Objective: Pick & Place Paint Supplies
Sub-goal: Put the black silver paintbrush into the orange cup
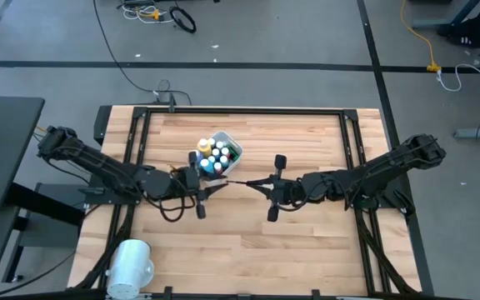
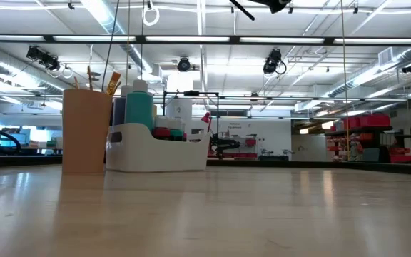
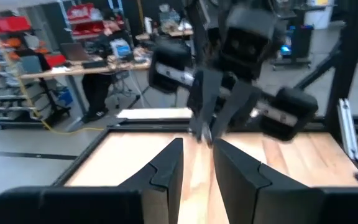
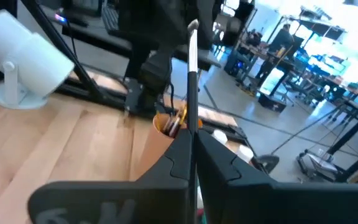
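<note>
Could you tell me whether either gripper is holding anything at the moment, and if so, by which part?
The right gripper is shut on a thin brush, clamped near its lower end. The left gripper holds nothing.

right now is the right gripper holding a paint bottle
No, the right gripper is shut on a thin brush, while the paint bottles sit in the white tub.

A large open lab or workshop hall: exposed ceiling ducts (image 2: 20,61) and strip lights (image 2: 113,18) overhead; red storage bins on racks (image 2: 366,123); cluttered workbenches (image 3: 86,65); cables (image 1: 152,12) across a grey floor (image 1: 290,33).
</note>
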Robot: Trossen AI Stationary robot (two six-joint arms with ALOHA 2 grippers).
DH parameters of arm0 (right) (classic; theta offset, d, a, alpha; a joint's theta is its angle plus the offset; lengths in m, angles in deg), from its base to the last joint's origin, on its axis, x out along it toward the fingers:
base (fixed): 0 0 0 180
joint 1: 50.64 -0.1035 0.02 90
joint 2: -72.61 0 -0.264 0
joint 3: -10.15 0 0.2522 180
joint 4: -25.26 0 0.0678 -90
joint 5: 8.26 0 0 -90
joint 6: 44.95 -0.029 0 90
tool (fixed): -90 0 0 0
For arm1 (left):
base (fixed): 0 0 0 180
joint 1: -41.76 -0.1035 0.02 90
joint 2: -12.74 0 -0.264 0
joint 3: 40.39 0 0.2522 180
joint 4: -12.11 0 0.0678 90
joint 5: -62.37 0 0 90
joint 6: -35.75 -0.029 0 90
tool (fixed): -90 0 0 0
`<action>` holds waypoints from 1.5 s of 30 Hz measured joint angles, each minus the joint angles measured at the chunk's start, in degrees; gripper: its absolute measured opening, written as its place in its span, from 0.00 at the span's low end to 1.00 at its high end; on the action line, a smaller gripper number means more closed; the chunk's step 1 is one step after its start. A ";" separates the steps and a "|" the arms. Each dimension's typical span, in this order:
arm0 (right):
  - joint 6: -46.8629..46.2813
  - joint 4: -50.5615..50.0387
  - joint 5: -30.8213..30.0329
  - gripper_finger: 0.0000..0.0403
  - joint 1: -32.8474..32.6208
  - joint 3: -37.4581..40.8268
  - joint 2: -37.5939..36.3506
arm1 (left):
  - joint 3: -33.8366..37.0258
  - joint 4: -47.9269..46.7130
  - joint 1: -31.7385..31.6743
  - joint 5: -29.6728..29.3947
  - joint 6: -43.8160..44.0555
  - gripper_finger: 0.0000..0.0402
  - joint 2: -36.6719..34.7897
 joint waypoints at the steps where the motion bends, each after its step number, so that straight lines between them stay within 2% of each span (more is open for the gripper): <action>1: 0.18 0.41 0.13 0.03 0.04 -0.02 0.02 | 0.00 -0.37 -0.14 0.93 0.15 0.24 0.09; 26: 0.30 -0.94 0.26 0.03 0.13 -0.02 0.00 | 0.07 0.75 -0.32 1.16 0.25 0.23 0.10; 30: 0.74 -0.98 0.25 0.03 0.13 -0.02 0.00 | 0.07 0.74 -0.32 1.17 0.23 0.18 0.10; 38: 1.47 -1.19 0.06 0.03 0.17 -0.02 0.00 | 0.02 0.71 -0.30 1.27 -0.70 0.02 0.10; 45: 1.32 -1.54 0.07 0.08 0.17 -0.02 0.00 | -0.04 -1.02 -0.30 1.25 -1.21 0.02 0.10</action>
